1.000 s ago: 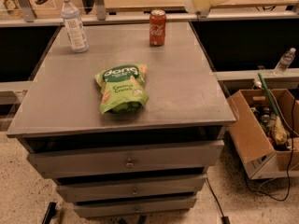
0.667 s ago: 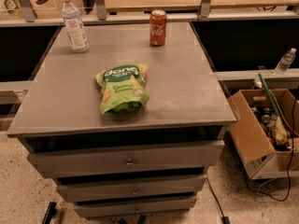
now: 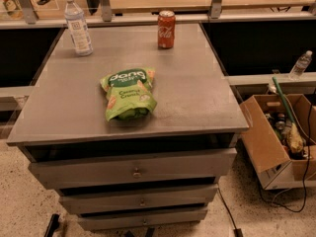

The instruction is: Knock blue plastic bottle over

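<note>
The blue plastic bottle [image 3: 78, 23] stands upright at the far left corner of the grey drawer cabinet's top [image 3: 197, 98]. It is clear, with a white cap and a pale label with a dark square mark. My gripper is out of view; the arm has left past the top edge of the camera view. Nothing touches the bottle.
A red Coca-Cola can [image 3: 166, 29] stands at the far middle of the top. A green snack bag [image 3: 127, 94] lies in the middle. A railing [image 3: 148, 19] runs behind the cabinet. An open cardboard box [image 3: 276, 142] sits on the floor at the right, with a small clear bottle [image 3: 300, 65] on the ledge above it.
The pale arm seen along the top edge moved left and then up out of the frame. The bottle, can and bag have not moved.
</note>
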Robot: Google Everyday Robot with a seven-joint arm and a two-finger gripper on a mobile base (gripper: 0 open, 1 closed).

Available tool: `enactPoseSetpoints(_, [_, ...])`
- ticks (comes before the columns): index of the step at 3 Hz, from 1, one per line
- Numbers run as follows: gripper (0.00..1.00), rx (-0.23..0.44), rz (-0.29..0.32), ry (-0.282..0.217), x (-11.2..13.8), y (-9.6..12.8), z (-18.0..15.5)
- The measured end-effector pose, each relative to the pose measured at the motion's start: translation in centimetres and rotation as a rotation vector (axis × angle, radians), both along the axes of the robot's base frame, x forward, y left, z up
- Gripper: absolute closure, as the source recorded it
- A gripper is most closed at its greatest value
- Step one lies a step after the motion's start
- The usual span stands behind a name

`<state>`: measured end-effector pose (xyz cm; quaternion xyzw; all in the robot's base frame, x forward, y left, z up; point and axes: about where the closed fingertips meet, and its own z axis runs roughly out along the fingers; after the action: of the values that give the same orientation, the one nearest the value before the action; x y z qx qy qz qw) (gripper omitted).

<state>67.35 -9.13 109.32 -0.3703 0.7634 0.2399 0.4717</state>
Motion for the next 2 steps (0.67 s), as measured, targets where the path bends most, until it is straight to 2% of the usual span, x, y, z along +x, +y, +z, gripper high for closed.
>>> enactPoseSetpoints(1, [0.00, 0.073, 0.029, 0.024, 0.5, 2.7, -0.8])
enactPoseSetpoints(2, [0.00, 0.152, 0.022, 0.047, 0.7, 6.8, -1.5])
